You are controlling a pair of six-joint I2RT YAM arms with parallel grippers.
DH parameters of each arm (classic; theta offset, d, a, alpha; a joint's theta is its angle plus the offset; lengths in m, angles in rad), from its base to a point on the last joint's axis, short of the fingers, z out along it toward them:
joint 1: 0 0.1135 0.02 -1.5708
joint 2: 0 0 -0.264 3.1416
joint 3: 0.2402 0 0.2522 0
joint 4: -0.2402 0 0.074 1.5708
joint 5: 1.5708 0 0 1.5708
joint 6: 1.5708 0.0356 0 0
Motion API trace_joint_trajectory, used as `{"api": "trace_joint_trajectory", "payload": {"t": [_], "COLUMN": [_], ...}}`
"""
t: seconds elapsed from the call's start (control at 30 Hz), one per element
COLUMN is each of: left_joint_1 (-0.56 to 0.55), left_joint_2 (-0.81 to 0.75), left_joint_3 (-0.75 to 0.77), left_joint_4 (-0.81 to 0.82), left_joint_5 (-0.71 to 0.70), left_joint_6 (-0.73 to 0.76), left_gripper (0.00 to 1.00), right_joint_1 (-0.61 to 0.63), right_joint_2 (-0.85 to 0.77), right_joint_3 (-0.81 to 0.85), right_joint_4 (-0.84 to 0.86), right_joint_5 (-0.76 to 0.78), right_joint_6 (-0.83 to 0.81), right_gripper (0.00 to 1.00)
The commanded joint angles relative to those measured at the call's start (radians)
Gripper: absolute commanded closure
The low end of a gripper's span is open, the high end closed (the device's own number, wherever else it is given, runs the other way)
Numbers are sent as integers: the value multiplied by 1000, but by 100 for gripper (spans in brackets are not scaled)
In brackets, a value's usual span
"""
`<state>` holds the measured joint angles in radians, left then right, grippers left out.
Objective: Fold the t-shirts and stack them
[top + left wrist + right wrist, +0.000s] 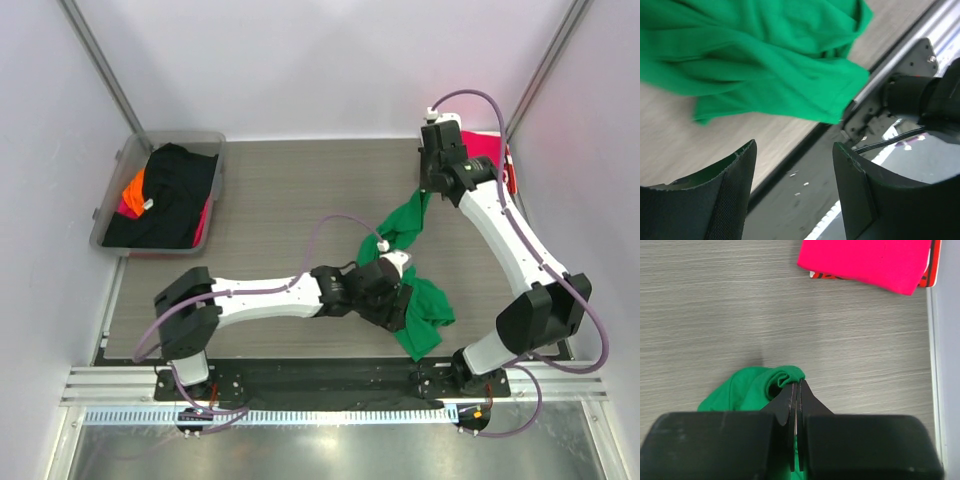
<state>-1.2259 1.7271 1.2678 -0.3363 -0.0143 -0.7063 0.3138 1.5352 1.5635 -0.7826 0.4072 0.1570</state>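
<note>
Cloth of the green t-shirt is clamped between the pressed-together fingers of the right gripper toward 1 o'clock on the table. The rest is draped back toward 5 o'clock. The left gripper is held beside it, jaws apart, nothing between them. The magenta t-shirt is laid at 2 o'clock.

The grey wood-grain table carries 1 green t-shirt, 1 folded pink t-shirt and 1 clear tub.
</note>
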Motion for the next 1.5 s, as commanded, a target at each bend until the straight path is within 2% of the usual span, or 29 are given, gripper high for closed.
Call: {"api": "trace_joint_trajectory", "payload": {"t": [0.0, 0.3, 0.7, 0.9, 1.2, 1.3, 1.37, 1.4, 1.47], "left_joint_1": [-33, -78, -80, -81, -81, -83, -81, -81, -81], "left_joint_2": [46, 225, 299, 328, 345, 351, 353, 354, 351], "left_joint_3": [77, 191, 228, 243, 248, 249, 252, 252, 245], "left_joint_4": [100, 99, 31, 60, 62, 63, 66, 66, 66], "left_joint_5": [69, 86, 34, 83, 86, 91, 93, 91, 88], "left_joint_6": [-68, -159, -217, -209, -217, -219, -217, -222, -226], "left_gripper": [36, 37, 39, 45, 66, 69, 64, 54, 45], "right_joint_1": [-25, -87, -113, -116, -122, -124, -125, -127, -128], "right_joint_2": [-95, -145, -173, -176, -182, -181, -181, -181, -182], "right_joint_3": [-14, -94, -117, -122, -135, -138, -141, -141, -143], "right_joint_4": [37, 48, 55, 59, 63, 66, 69, 69, 69], "right_joint_5": [-59, -111, -154, -159, -168, -176, -176, -177, -177], "right_joint_6": [29, 64, 70, 70, 72, 72, 75, 73, 73], "right_gripper": [99, 99, 99, 99, 99, 99, 99, 99, 99]}}
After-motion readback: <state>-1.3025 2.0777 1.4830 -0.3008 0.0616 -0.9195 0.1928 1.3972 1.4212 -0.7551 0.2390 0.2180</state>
